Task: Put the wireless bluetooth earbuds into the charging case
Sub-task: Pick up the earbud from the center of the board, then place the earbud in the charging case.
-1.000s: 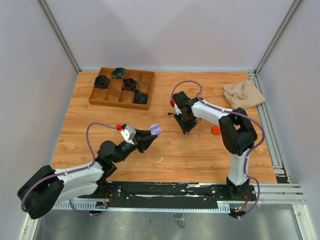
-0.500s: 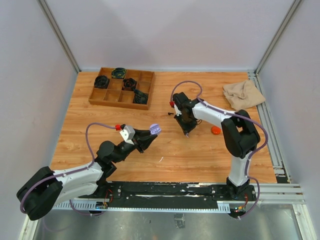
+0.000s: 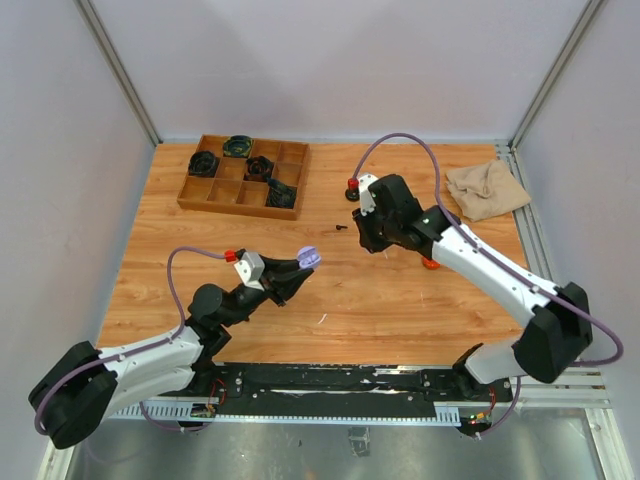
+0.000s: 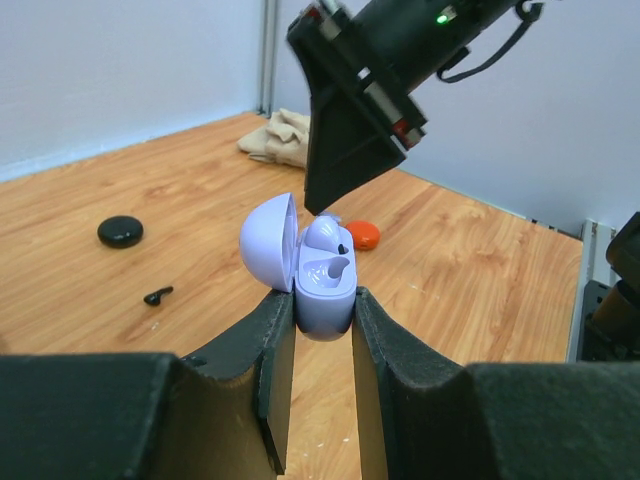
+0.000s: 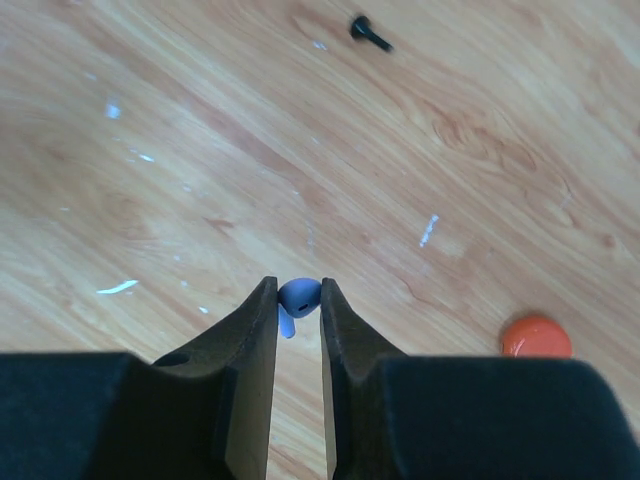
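Observation:
My left gripper (image 4: 322,302) is shut on the lavender charging case (image 4: 322,290), held upright above the table with its lid open. One lavender earbud (image 4: 322,233) sits in a well of the case; the well beside it is bare. The case (image 3: 309,258) shows left of centre in the top view. My right gripper (image 5: 298,292) is shut on a second lavender earbud (image 5: 299,297), stem down, above the wood. In the left wrist view the right gripper's fingers (image 4: 340,160) hang just behind and above the case. A black earbud (image 3: 341,228) lies loose on the table.
An orange case (image 3: 430,262) lies under the right arm. A black case (image 4: 120,231) lies on the wood. The wooden compartment tray (image 3: 195,196) with dark items stands at the back left. A beige cloth (image 3: 485,188) is at the back right.
My right gripper closed on the lavender earbud and lifted it off the table, the arm swinging up and outward. The left arm kept the open case still.

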Robot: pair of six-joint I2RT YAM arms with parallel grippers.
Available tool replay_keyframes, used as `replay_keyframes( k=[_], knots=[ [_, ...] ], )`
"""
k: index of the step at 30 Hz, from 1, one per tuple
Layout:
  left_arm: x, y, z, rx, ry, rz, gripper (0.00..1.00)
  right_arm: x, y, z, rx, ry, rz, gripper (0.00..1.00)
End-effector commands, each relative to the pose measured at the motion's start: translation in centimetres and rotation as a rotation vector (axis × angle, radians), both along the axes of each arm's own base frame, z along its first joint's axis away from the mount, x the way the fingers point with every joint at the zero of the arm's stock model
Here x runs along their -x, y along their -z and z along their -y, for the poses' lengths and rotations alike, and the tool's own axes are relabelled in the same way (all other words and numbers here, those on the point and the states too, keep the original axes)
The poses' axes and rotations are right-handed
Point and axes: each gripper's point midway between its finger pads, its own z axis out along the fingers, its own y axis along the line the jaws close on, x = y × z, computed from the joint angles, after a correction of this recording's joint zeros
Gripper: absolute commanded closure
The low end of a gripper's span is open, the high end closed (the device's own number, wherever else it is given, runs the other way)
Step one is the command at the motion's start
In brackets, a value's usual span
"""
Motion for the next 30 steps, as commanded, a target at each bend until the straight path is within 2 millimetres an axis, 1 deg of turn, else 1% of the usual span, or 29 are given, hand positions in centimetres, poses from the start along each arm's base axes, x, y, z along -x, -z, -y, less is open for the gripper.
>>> replay_keyframes(
  k=[1,4,8,12,14,21,25,30],
  knots=[
    [0.5,-2.6,0.1,0.033,0.02,0.079,1.0,1.6,-4.4,-2.2,-0.128,-0.074,0.132,0.82],
    [0.8,-3.0,0.1,0.028,0.028,0.101,1.0,2.8,-7.1,-2.7,-0.213,-0.11,0.212,0.83],
    [1.1,-3.4,0.3,0.02,0.049,0.121,1.0,4.5,-10.1,-3.5,-0.319,-0.165,0.305,0.85],
    [1.6,-3.6,0.7,0.008,0.083,0.137,1.0,6.2,-12.5,-4.3,-0.433,-0.232,0.369,0.85],
    [1.9,-3.9,0.9,0.009,0.106,0.145,1.0,7.2,-13.5,-5.1,-0.493,-0.277,0.39,0.85],
    [2.6,-4.4,1.8,0.012,0.176,0.138,1.0,9.7,-15.6,-7.5,-0.604,-0.416,0.44,0.85],
    [2.8,-4.5,2.2,0.012,0.199,0.128,1.0,11.2,-16.3,-8.9,-0.657,-0.487,0.46,0.85],
    [3.1,-4.8,2.3,0.026,0.216,0.12,1.0,12.4,-16.6,-10.1,-0.686,-0.56,0.481,0.85]
  ],
)
